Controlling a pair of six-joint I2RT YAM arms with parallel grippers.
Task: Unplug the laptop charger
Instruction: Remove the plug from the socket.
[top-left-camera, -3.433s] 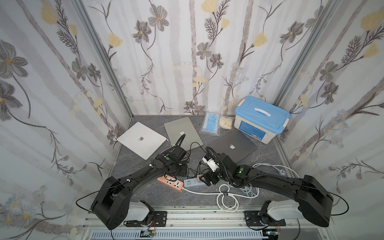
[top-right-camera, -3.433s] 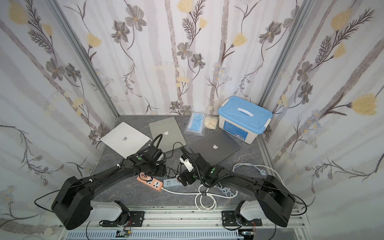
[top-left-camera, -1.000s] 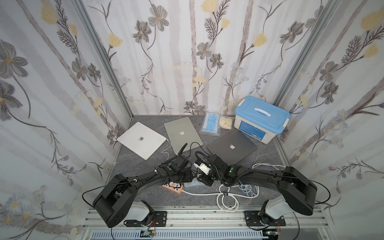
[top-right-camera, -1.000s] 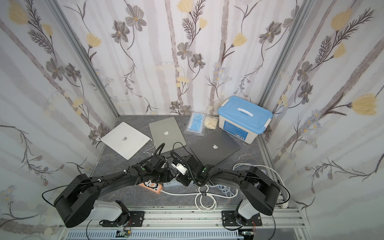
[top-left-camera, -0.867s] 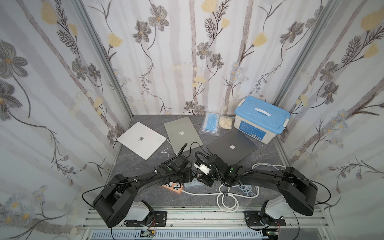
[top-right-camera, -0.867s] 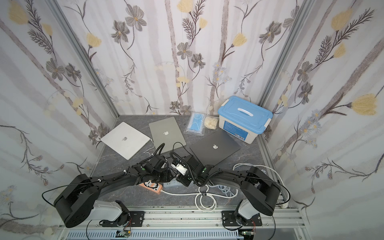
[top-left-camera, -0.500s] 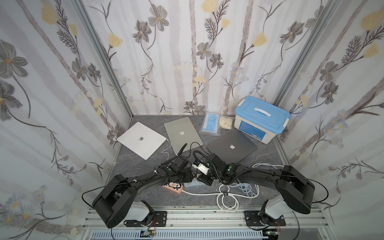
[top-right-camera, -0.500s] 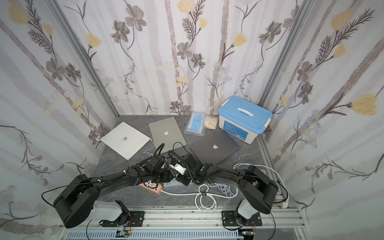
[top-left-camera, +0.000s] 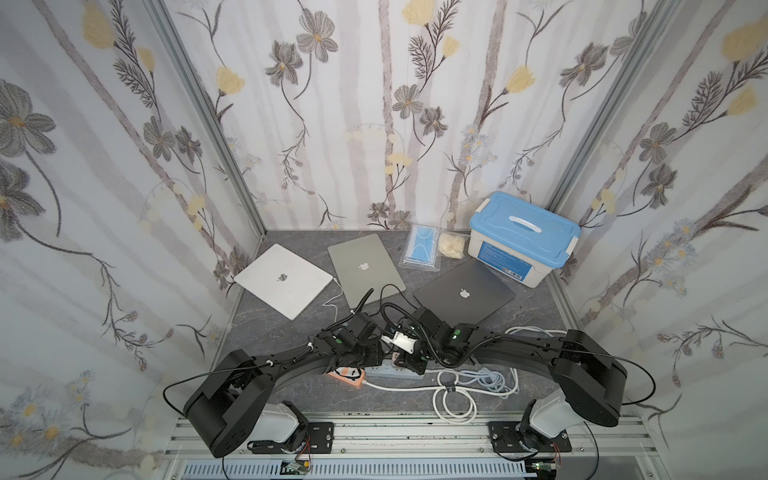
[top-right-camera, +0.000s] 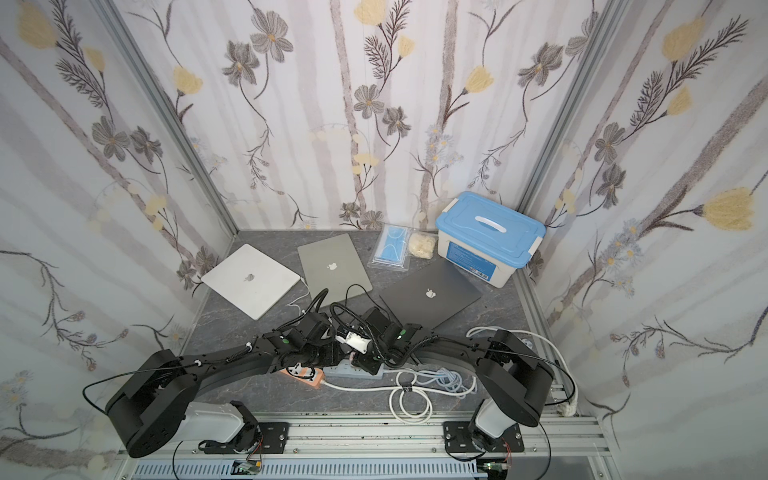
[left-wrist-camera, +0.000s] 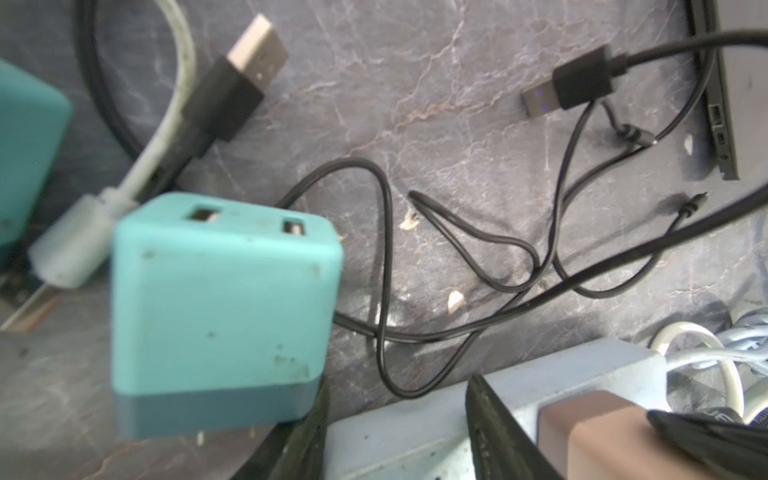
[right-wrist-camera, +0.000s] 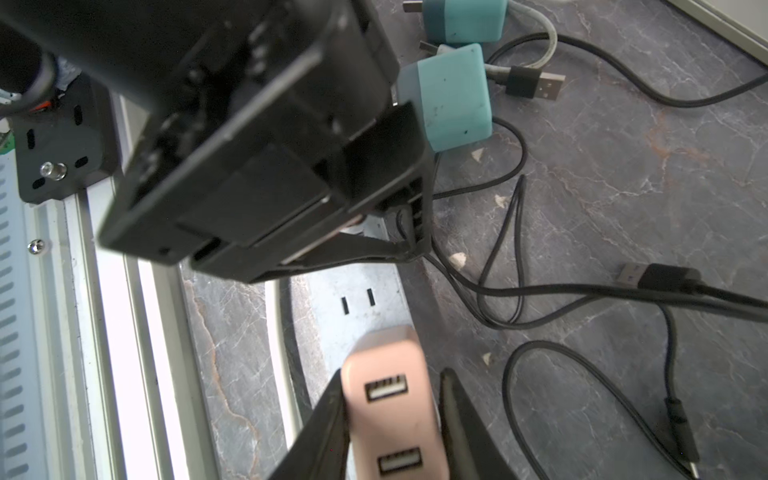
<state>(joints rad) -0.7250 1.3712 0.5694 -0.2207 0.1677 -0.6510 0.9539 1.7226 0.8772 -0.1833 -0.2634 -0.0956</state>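
Observation:
The laptop charger (right-wrist-camera: 386, 365) is a pink block with two USB ports, plugged into a grey power strip (right-wrist-camera: 353, 299) near the table's front edge. My right gripper (right-wrist-camera: 392, 415) is shut on the charger: one finger presses its side and the other lies against it with barely a sliver of light between. In the left wrist view the charger (left-wrist-camera: 602, 436) looks brownish. My left gripper (left-wrist-camera: 399, 424) is part open just above the strip (left-wrist-camera: 582, 365). In a top view the left gripper (top-left-camera: 374, 357) and the right gripper (top-left-camera: 409, 361) nearly touch.
Two loose teal chargers (right-wrist-camera: 453, 99) and black USB cables (left-wrist-camera: 582, 83) lie just behind the strip. An orange strip (top-left-camera: 349, 376) sits to its left and a white cable coil (top-left-camera: 457, 395) to its right. Three shut laptops (top-left-camera: 363, 270) and a blue-lidded box (top-left-camera: 523, 237) stand further back.
Both arms came together over the grey strip. In the last second the right jaws narrowed onto the pink charger, while the left gripper moved down.

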